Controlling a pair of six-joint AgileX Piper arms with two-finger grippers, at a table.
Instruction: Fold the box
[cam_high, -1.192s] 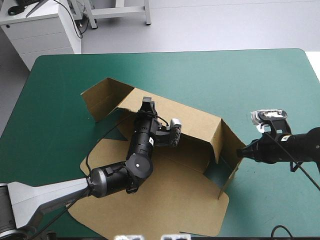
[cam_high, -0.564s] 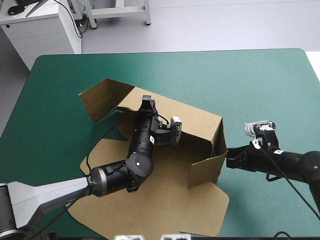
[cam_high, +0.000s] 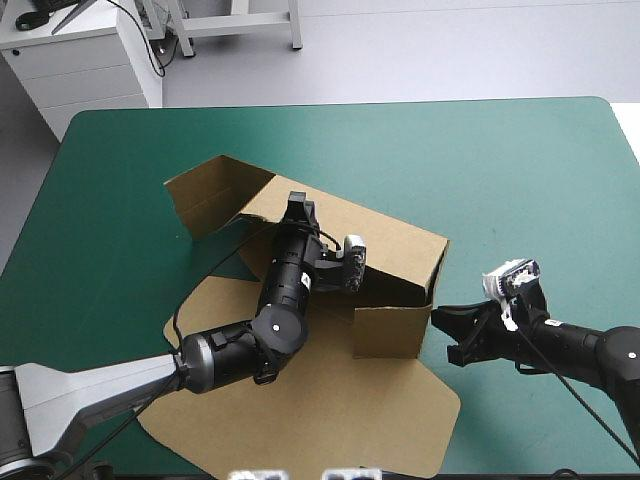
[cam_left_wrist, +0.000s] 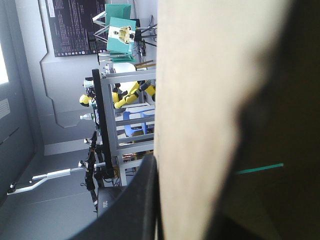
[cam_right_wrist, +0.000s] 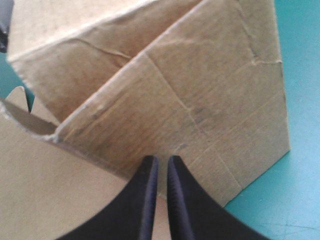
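The tabletop has a teal-green cover with round corners. It is smooth and flat. Past its far left corner stands a white cabinet with drawers. The floor beyond the far edge is pale grey.

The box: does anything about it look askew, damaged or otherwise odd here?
The box sits skewed on the table and is lopsided: its right end flap is turned in, while the left end flap splays outward. The right wrist view shows wrinkles in the board; no tear shows.
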